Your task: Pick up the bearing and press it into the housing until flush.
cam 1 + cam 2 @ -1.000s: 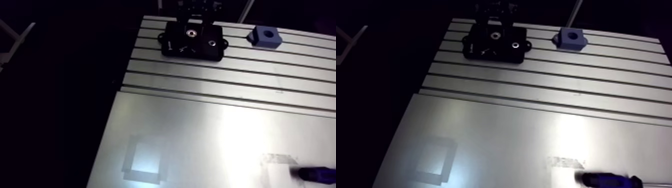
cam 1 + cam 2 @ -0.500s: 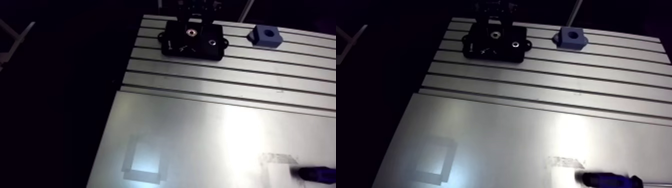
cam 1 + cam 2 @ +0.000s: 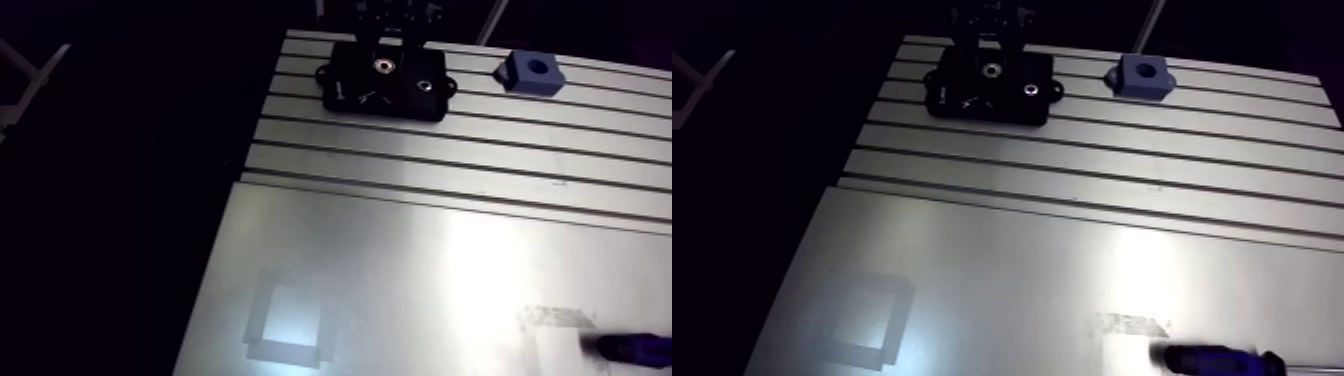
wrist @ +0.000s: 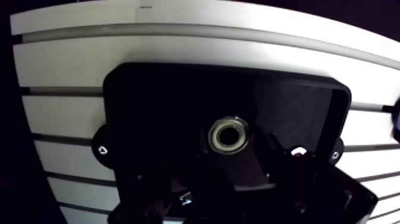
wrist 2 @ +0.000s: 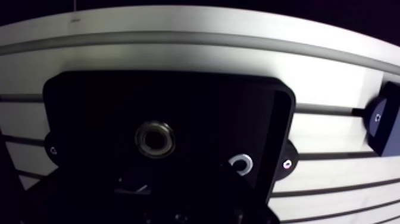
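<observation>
a workshop or lab bench: slotted aluminium table [image 3: 450,172], black tray [image 3: 347,84], blue-handled screwdriver [image 3: 1212,357].

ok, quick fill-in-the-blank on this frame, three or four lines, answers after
1. The bearing lies in the ___ tray.
2. Beside the tray stands a ___ block.
3. The block's top face has ___ round hole.
4. The gripper hangs over the ___, not over the block.

Missing words: black; blue; one; tray.
</observation>
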You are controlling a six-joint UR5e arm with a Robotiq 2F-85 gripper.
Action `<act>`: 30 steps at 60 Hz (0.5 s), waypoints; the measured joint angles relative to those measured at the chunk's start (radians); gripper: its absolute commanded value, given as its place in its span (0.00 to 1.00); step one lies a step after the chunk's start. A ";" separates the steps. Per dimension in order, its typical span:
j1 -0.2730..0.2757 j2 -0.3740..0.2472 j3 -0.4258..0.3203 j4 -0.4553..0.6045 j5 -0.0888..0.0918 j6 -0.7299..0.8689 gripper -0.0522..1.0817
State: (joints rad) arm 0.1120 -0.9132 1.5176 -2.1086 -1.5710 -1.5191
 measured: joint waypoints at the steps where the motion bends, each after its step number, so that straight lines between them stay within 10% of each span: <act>1: 0.000 0.000 0.000 0.000 0.000 0.000 0.48; 30: 0.000 0.000 0.003 0.000 0.000 -0.003 0.51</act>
State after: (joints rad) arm 0.1120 -0.9133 1.5201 -2.1085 -1.5712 -1.5223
